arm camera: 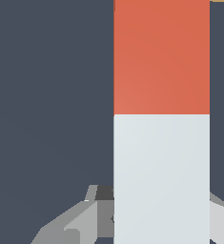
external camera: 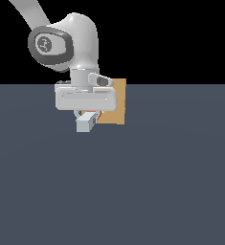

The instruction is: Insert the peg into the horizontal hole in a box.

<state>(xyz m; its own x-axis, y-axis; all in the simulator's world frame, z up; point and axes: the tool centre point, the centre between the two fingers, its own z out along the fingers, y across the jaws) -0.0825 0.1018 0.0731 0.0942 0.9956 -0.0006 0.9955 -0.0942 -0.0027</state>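
One gripper (external camera: pixel 86 114) clamping the peg (external camera: pixel 86 122) by its white half, red half pointing toward the tan box (external camera: pixel 115 103) at upper centre, hole hiding behind the arm.

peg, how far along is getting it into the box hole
Done: the gripper has the peg clamped at its white half and lifted. In hand: the red-orange end points toward the tan box close behind. Left: the insertion itself; the hole is hidden behind the gripper, so alignment or entry cannot be confirmed.

Flat, even simulator light; sharp, shadowless, no glare
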